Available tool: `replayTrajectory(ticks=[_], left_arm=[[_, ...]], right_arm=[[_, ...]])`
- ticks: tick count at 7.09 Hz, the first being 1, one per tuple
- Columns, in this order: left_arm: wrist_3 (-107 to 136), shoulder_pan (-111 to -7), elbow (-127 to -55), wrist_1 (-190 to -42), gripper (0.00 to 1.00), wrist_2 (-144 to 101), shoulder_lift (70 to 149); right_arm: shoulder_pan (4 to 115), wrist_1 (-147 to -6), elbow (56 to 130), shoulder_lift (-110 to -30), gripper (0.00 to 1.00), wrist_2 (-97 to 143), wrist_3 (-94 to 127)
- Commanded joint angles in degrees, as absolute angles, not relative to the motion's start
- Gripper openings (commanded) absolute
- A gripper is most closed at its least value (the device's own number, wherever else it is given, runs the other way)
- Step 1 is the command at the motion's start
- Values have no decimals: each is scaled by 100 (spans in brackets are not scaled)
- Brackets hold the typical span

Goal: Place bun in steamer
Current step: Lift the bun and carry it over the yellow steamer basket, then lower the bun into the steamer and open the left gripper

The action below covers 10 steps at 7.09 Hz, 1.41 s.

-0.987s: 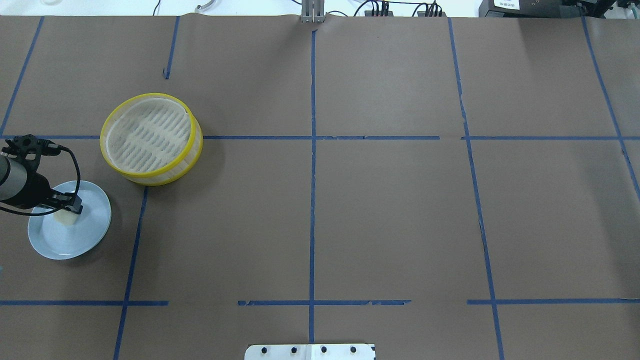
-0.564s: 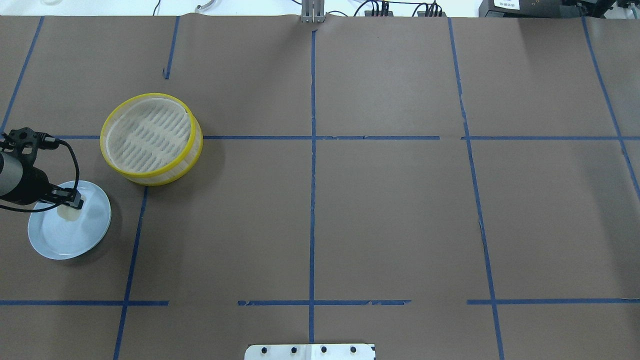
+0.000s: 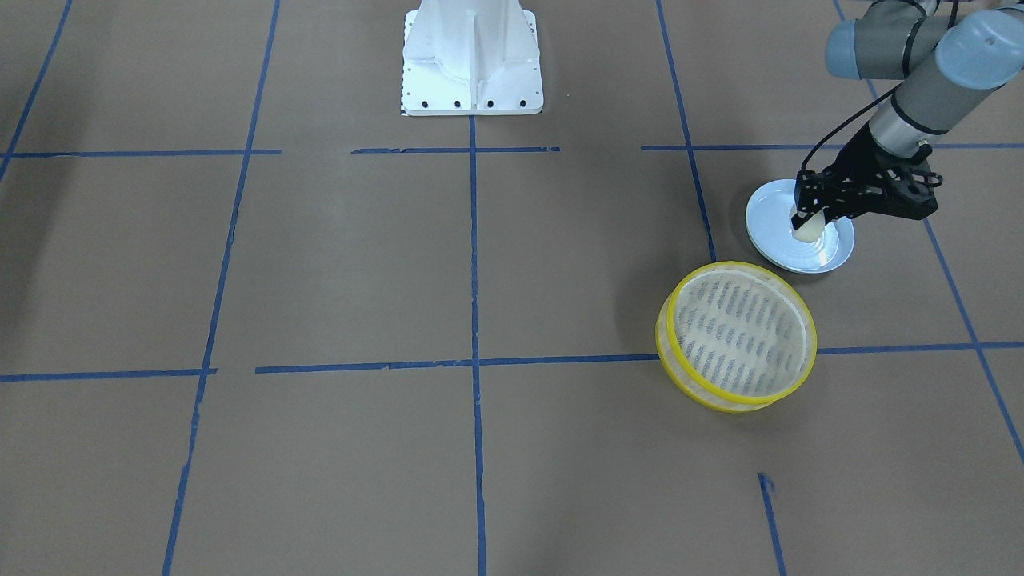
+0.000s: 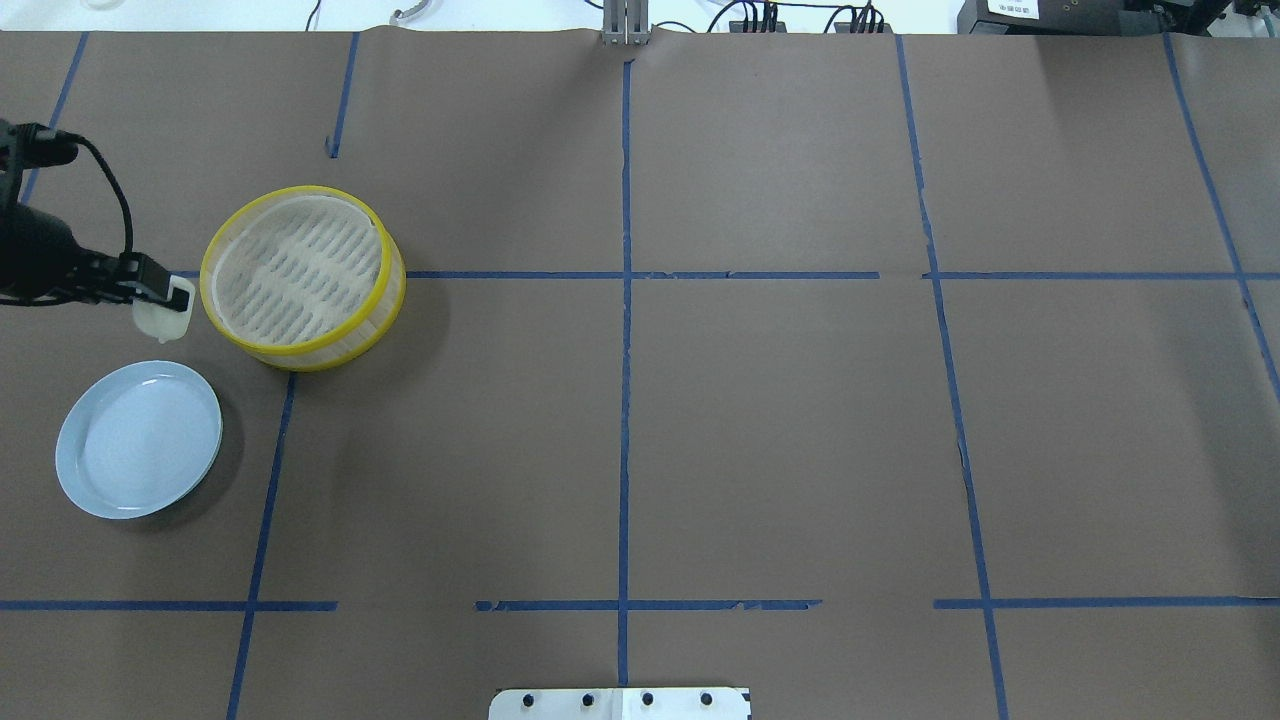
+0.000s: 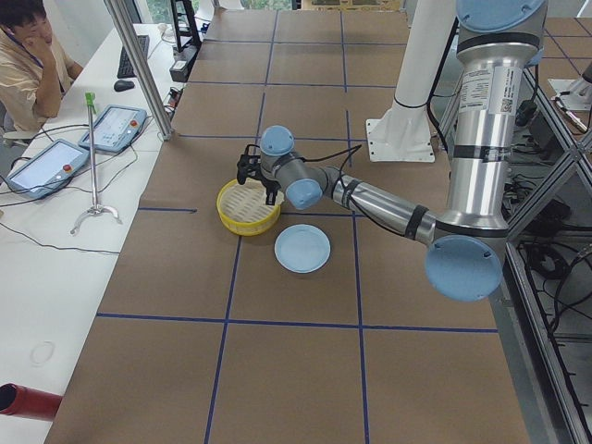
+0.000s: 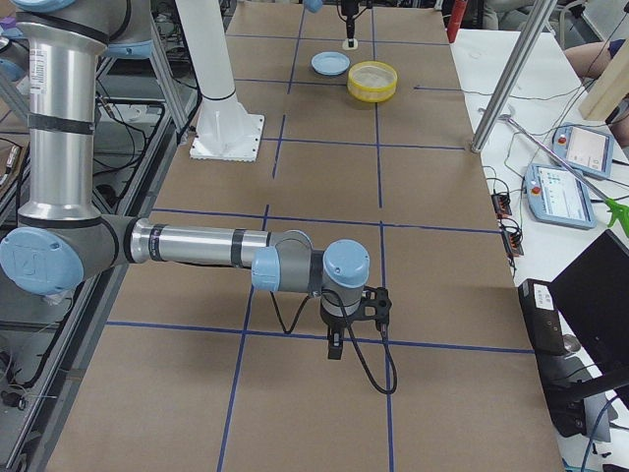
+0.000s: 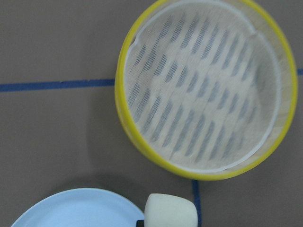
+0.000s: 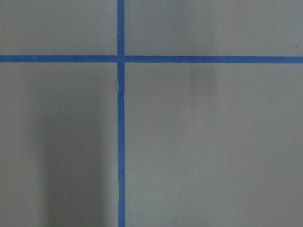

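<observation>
My left gripper [image 4: 163, 298] is shut on the small cream-white bun [image 4: 160, 318] and holds it in the air. In the overhead view the bun hangs just left of the yellow-rimmed steamer [image 4: 300, 270], outside its rim. In the front-facing view the gripper [image 3: 805, 216] and bun [image 3: 808, 231] show over the pale blue plate [image 3: 810, 258]. In the left wrist view the bun [image 7: 170, 211] is at the bottom edge, between the plate [image 7: 75, 208] and the empty steamer [image 7: 203, 90]. My right gripper [image 6: 335, 346] shows only in the exterior right view; I cannot tell whether it is open or shut.
The pale blue plate [image 4: 140, 440] lies empty near the table's left front. Brown paper with blue tape lines covers the table. The white robot base [image 3: 472, 56] stands mid-table at the robot's edge. A person [image 5: 28, 55] sits at a side desk.
My left gripper has lifted the bun off the blue plate and carried it away from the robot, up beside the steamer's left rim. The plate is now bare.
</observation>
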<state>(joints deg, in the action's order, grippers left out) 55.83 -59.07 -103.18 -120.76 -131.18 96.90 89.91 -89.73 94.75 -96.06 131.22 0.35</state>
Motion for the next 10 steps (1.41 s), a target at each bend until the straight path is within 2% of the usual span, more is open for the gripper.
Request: replayTrajectory(ticks=[1, 5, 7, 8, 9, 10], left_arm=[[6501, -5898, -9172, -12085, 37, -12931, 10754], [6969, -4968, -8667, -12067, 37, -12094, 10828], [7014, -4904, -8648, -11972, 39, -11945, 10924], [7014, -4904, -8657, -11840, 47, -11936, 10986], [6961, -4904, -8666, -11830, 81, -11918, 10978], [6935, -4930, -8701, -11839, 98, -11918, 10978]], right_arm=[[8991, -8974, 9475, -9606, 100, 13122, 35], [8991, -8974, 9475, -9606, 100, 13122, 35], [8991, -8974, 9475, -9606, 100, 13122, 35], [8991, -8974, 9475, -9606, 100, 13122, 35], [8991, -8974, 9475, -9606, 100, 13122, 35], [8991, -8974, 9475, -9606, 100, 13122, 35]])
